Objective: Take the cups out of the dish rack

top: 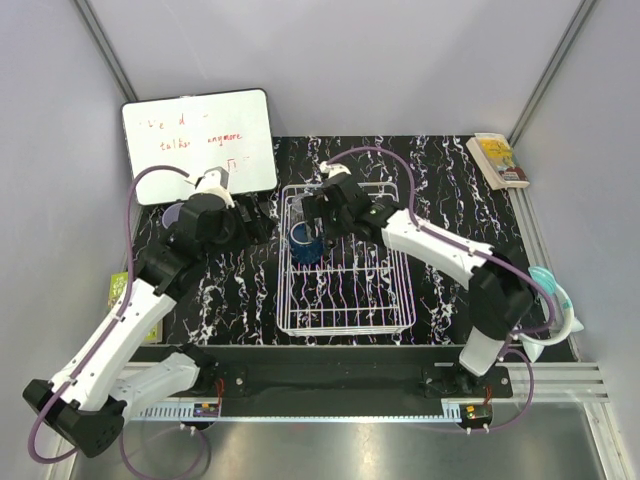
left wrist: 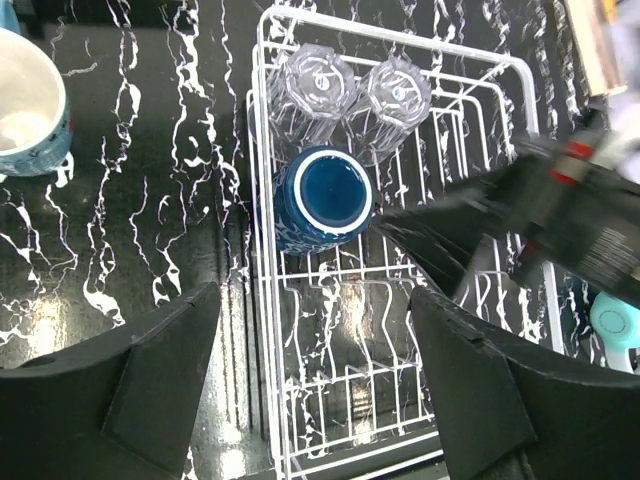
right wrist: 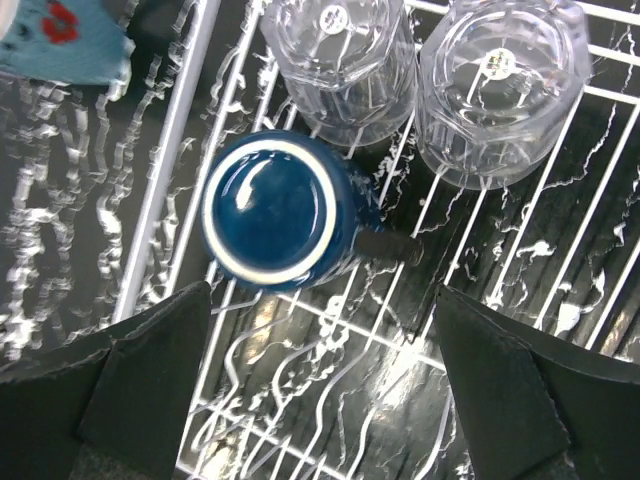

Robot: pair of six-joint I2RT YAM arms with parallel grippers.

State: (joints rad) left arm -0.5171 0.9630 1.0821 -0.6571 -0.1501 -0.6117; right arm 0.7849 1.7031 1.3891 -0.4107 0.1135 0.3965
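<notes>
Top external view: white wire dish rack (top: 350,300) near the middle of the bench (top: 240,290), rectangular, low-walled, grid-floored. Near half of that floor bare and free for moving; far-left part crowded. Tight against the left wall, the dark blue mug (top: 303,243), glossy and round, seemingly bottom up with a pale foot ring showing. Directly above it, the right jaws, spread wide and gripping nothing. Seen from the right wrist, one dark finger (right wrist: 140,385) low on either side of the mug, neither one touching it.

Just beyond the mug, two clear faceted tumblers side by side in the rack's far-left corner: the left glass (right wrist: 340,55) by the rim wire, the right glass (right wrist: 500,85) next to it. Too close together to tell whether touching. Little room between them and the mug.

By the rack's left wall, the left jaws, likewise wide apart and empty. From the left wrist, right arm (left wrist: 560,210) slanting across the rack's right side, narrowing the way in from there.

Well left of the rack, upright on the bench, the teal mug (left wrist: 25,110), white inside, with an open strip of bench between it and the wire.

Bench top glossy black veined with white, marble-like, throwing back glare. Propped at the far-left corner, a whiteboard (top: 200,140) with faint red writing. At the far-right edge, a book (top: 497,160). All round, plain pale grey walls (top: 400,60).
</notes>
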